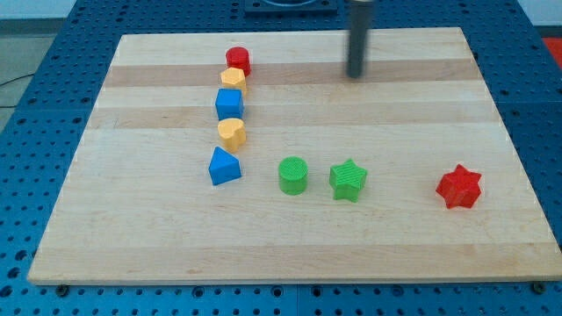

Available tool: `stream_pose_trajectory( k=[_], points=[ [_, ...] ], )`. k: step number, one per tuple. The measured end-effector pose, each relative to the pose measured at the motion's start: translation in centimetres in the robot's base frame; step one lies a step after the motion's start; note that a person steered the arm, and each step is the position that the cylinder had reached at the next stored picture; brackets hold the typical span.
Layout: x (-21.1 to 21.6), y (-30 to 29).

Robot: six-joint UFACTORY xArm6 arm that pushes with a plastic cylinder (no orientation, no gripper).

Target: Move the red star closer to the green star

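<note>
The red star [459,186] lies near the view's right edge of the wooden board [132,237]. The green star [348,180] lies near the middle, well to the left of the red star, with bare board between them. My tip [355,75] is at the view's top, far above both stars and touching no block.
A green cylinder [292,175] stands just left of the green star. A column at the view's left runs from top to bottom: red cylinder [238,60], yellow block [233,80], blue cube [229,104], yellow block [231,133], blue triangular block [224,166].
</note>
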State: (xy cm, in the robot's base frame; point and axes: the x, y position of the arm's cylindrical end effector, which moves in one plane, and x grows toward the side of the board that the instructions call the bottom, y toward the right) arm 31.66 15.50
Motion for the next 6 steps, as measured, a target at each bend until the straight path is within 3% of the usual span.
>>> stream_pose_trajectory(
  k=[2, 4, 5, 6],
  points=[
    [17.5, 9.9],
    [23.5, 10.0],
    [23.7, 8.6],
    [21.9, 11.4]
  ],
)
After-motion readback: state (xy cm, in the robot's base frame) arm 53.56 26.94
